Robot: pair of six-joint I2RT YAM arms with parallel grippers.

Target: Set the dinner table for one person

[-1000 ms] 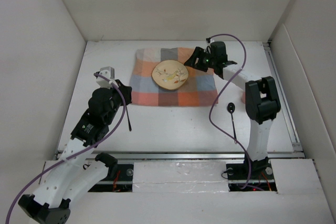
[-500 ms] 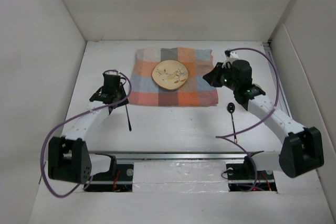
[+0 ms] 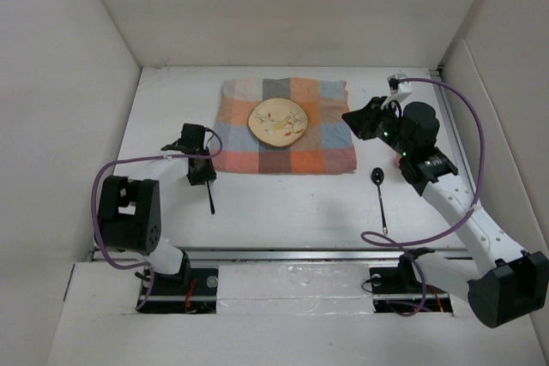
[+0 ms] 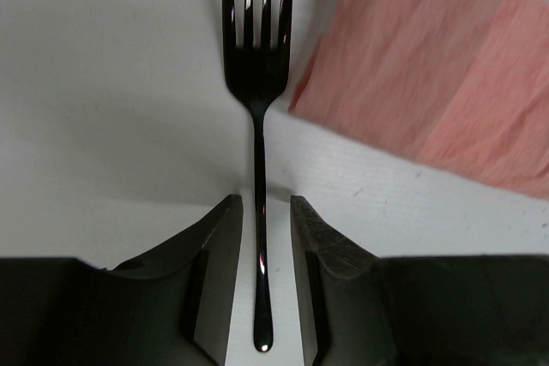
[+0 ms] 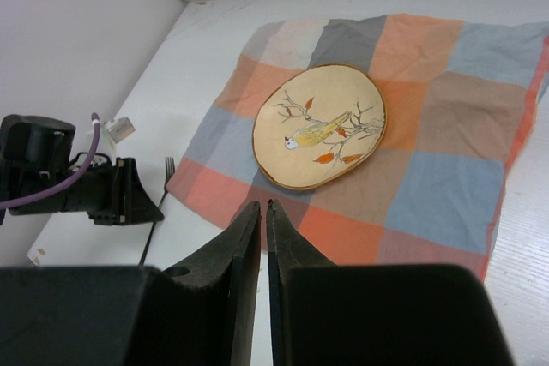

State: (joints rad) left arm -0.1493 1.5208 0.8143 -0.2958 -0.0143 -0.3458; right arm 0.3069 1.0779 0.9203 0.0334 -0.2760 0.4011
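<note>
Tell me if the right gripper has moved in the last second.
Yes. The right gripper has drawn back from beside the plate to the checked cloth's right edge, nearer the arm bases.

- The fork lies between the left gripper fingers, with the cloth just beside it.
- The dinner table is bare between fork and spoon.
</note>
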